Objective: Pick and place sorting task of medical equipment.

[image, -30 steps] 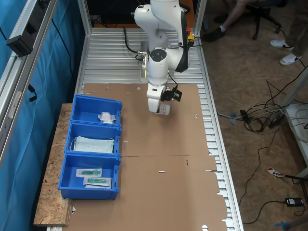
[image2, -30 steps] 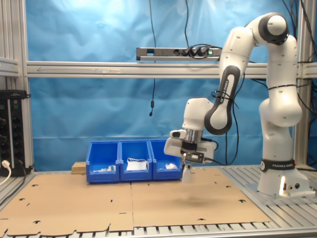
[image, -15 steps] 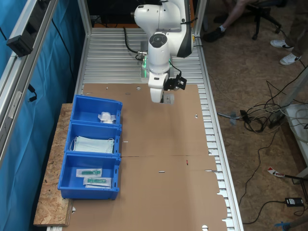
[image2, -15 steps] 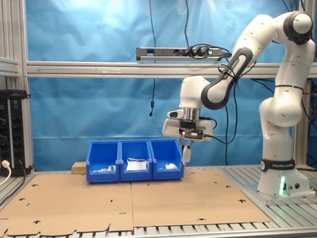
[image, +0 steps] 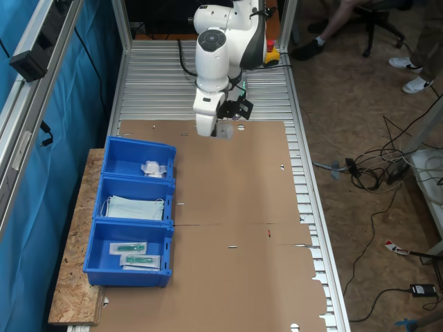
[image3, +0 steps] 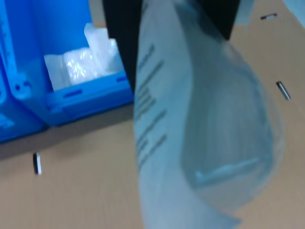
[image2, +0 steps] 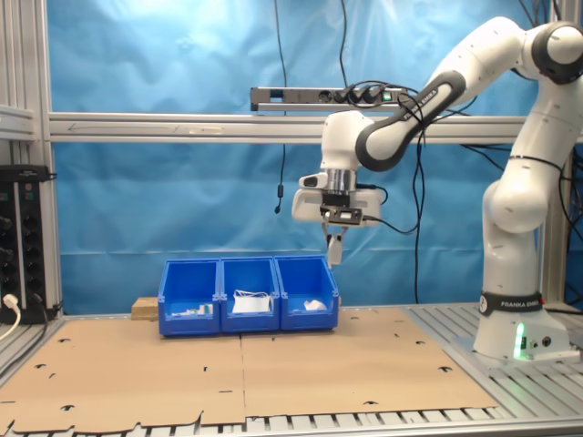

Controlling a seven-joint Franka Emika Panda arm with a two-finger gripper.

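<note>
My gripper hangs high above the cardboard-covered table, shut on a medical equipment packet in clear wrap that dangles from the black fingers. In the first exterior view it is above the table's far end, just beyond the corner of the farthest blue bin. Another white packet lies in that bin, which is the bin nearest the gripper in the second exterior view.
Three blue bins stand in a row at the table's edge. The middle one holds pale blue masks. The nearest holds long packets with green parts. Aluminium frame posts, cables and a person's legs lie beyond the table.
The arm has lifted the packet well up from the cardboard. The bins' contents have not moved.
</note>
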